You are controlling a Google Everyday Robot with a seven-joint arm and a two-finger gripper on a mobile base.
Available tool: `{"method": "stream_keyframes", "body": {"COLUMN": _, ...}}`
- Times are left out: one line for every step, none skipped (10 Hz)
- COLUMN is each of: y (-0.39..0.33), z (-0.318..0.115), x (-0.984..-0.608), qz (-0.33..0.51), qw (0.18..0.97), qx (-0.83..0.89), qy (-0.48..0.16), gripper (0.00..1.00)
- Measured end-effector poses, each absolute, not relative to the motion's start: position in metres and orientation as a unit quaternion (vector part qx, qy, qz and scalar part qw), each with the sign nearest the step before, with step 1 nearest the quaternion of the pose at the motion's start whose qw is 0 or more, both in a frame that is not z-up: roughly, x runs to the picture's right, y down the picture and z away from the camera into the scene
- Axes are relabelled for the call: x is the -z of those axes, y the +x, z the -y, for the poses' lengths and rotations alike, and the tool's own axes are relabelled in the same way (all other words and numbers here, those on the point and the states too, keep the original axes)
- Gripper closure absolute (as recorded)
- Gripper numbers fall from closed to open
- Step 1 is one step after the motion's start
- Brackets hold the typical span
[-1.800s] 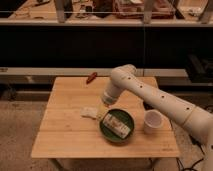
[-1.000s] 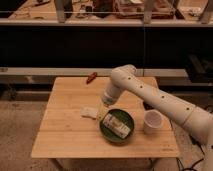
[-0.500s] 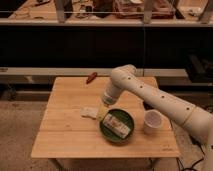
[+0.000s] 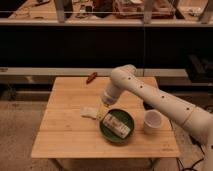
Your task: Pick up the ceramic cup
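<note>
The ceramic cup point(image 4: 152, 121) is small, white and handleless, and stands upright near the right edge of the wooden table point(image 4: 65, 130). A green plate point(image 4: 108, 131) to its left holds a white patterned packet point(image 4: 116, 125). My gripper point(image 4: 103, 113) hangs at the end of the white arm point(image 4: 150, 95), low over the table at the plate's upper left edge. It is well to the left of the cup, with the plate between them.
A white wrapped packet point(image 4: 89, 112) lies on the table just left of the gripper. A small red object point(image 4: 91, 77) lies at the table's far edge. Dark shelving and a counter stand behind the table.
</note>
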State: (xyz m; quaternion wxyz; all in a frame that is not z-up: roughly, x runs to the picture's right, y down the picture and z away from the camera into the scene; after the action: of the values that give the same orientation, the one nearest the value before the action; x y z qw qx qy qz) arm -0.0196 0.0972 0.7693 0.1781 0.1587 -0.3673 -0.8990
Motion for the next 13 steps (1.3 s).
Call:
{"method": "stream_keyframes", "body": {"y": -0.02, "z": -0.097, "x": -0.769, "qz": 0.367, "qw": 0.178, "qx": 0.899, "qy": 0.159, "gripper": 0.2}}
{"method": "stream_keyframes", "body": {"y": -0.02, "z": -0.097, "x": -0.769, "qz": 0.367, "qw": 0.178, "qx": 0.899, "qy": 0.159, "gripper": 0.2}}
{"method": "stream_keyframes", "body": {"y": -0.02, "z": -0.097, "x": -0.769, "qz": 0.367, "qw": 0.178, "qx": 0.899, "qy": 0.159, "gripper": 0.2}}
{"method": "stream_keyframes", "body": {"y": -0.02, "z": -0.097, "x": -0.769, "qz": 0.367, "qw": 0.178, "qx": 0.899, "qy": 0.159, "gripper": 0.2}}
{"method": "stream_keyframes", "body": {"y": -0.019, "z": -0.096, "x": -0.769, "qz": 0.367, "qw": 0.179, "qx": 0.899, "qy": 0.159, "gripper": 0.2}}
{"method": "stream_keyframes", "body": {"y": -0.014, "z": -0.091, "x": -0.771, "qz": 0.363, "qw": 0.183, "qx": 0.901, "qy": 0.155, "gripper": 0.2}}
{"method": "stream_keyframes", "body": {"y": 0.001, "z": -0.079, "x": -0.771, "qz": 0.352, "qw": 0.192, "qx": 0.905, "qy": 0.143, "gripper": 0.2}}
{"method": "stream_keyframes", "body": {"y": 0.024, "z": -0.065, "x": -0.77, "qz": 0.336, "qw": 0.203, "qx": 0.911, "qy": 0.126, "gripper": 0.2}}
{"method": "stream_keyframes", "body": {"y": 0.056, "z": -0.047, "x": -0.764, "qz": 0.317, "qw": 0.215, "qx": 0.918, "qy": 0.103, "gripper": 0.2}}
{"method": "stream_keyframes", "body": {"y": 0.077, "z": -0.041, "x": -0.76, "qz": 0.308, "qw": 0.222, "qx": 0.921, "qy": 0.087, "gripper": 0.2}}
{"method": "stream_keyframes", "body": {"y": 0.1, "z": -0.038, "x": -0.753, "qz": 0.299, "qw": 0.228, "qx": 0.924, "qy": 0.069, "gripper": 0.2}}
{"method": "stream_keyframes", "body": {"y": 0.124, "z": -0.04, "x": -0.747, "qz": 0.295, "qw": 0.235, "qx": 0.925, "qy": 0.051, "gripper": 0.2}}
{"method": "stream_keyframes", "body": {"y": 0.15, "z": -0.047, "x": -0.743, "qz": 0.291, "qw": 0.248, "qx": 0.923, "qy": 0.033, "gripper": 0.2}}
